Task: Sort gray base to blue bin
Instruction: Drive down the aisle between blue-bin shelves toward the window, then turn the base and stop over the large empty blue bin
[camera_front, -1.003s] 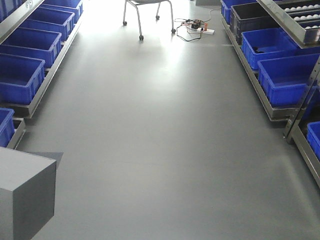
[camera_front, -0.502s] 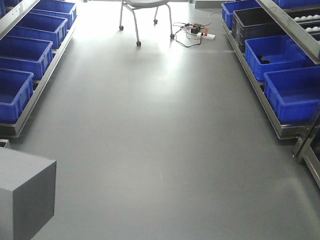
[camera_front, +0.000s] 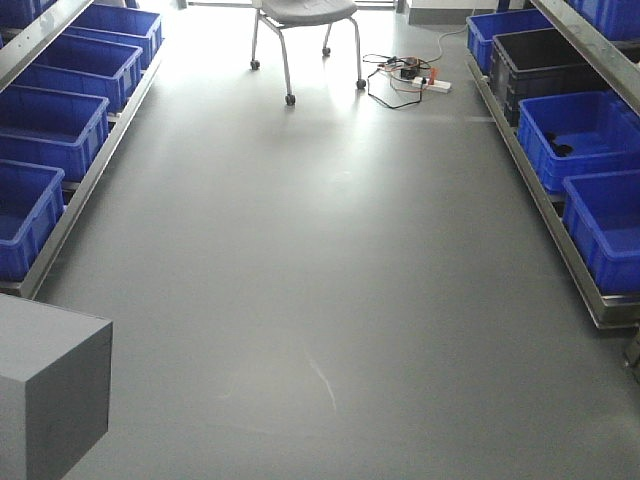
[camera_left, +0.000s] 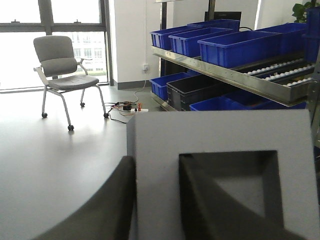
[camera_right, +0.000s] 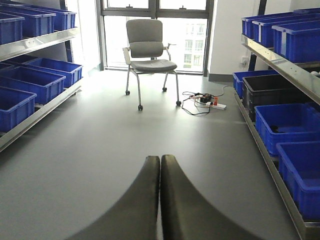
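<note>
Base is rolling: against the frames a second back, the chair and the power strip sit lower and further right in the front view, and the nearest bins on both sides have slid out of frame. You're heading up the aisle with a slight left yaw. The gray base hasn't budged from the lower-left corner, so it's riding with you. The left gripper is clamped on it, one finger outside the wall and one inside the square recess. The right gripper is pressed together, holding nothing. That reads as the transport leg, drop not yet done. The gray floor is smooth and glossy with window glare and a faint scuff. Blue bins line low racks on both sides, with one black bin on the right.
</note>
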